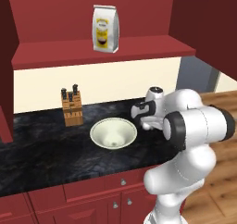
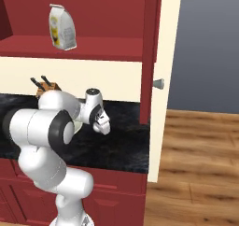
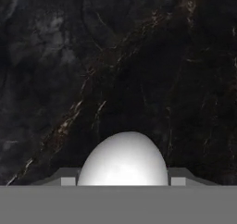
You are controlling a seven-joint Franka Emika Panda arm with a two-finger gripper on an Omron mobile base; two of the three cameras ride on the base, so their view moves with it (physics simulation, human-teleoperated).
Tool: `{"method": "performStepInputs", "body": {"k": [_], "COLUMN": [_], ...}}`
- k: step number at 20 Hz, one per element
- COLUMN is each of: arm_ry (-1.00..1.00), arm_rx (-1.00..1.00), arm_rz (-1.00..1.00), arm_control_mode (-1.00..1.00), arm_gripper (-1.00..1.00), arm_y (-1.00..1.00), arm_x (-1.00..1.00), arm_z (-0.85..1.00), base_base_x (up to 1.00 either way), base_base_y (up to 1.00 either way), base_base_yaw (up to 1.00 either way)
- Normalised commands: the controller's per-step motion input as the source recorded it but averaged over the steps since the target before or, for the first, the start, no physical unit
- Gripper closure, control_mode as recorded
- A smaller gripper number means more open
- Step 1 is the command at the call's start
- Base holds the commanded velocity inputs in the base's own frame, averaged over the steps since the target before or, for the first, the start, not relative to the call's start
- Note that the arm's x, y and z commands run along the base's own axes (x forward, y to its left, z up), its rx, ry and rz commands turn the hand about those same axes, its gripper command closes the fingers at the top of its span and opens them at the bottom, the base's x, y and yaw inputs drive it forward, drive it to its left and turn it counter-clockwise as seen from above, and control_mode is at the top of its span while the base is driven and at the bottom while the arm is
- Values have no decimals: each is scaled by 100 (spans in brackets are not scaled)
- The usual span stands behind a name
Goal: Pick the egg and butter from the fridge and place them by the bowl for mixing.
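The gripper point(image 3: 123, 181) has its jaws half apart and closed around the egg point(image 3: 124, 159), above the black counter point(image 3: 115, 70). In the left base view the bowl point(image 1: 113, 133) sits at nine o'clock from the hand.

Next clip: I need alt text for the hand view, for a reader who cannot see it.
A white egg sits between the gripper fingers at the bottom of the picture, held above a black marble counter with pale brownish veins. The counter takes up the rest of the picture.
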Motion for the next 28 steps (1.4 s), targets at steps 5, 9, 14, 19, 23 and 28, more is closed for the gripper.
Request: {"method": "performStepInputs", "body": {"k": [5, 9, 14, 19, 23, 28], "arm_ry": [3, 1, 1, 0, 0, 0], "arm_rx": [9, 7, 8, 3, 0, 0], "arm_rz": [-25, -22, -19, -13, -5, 0], "arm_control_mode": [-100, -100, -100, -100, -100, -100], "arm_gripper": [100, 100, 100, -100, -100, -100], "arm_y": [16, 6, 1, 1, 2, 2], "arm_x": [27, 25, 22, 6, 0, 0], "arm_z": [-34, -39, -36, -21, -3, 8], "base_base_x": [0, 0, 0, 0, 0, 0], "base_base_y": [0, 0, 0, 0, 0, 0], "base_base_yaw": [0, 0, 0, 0, 0, 0]}}
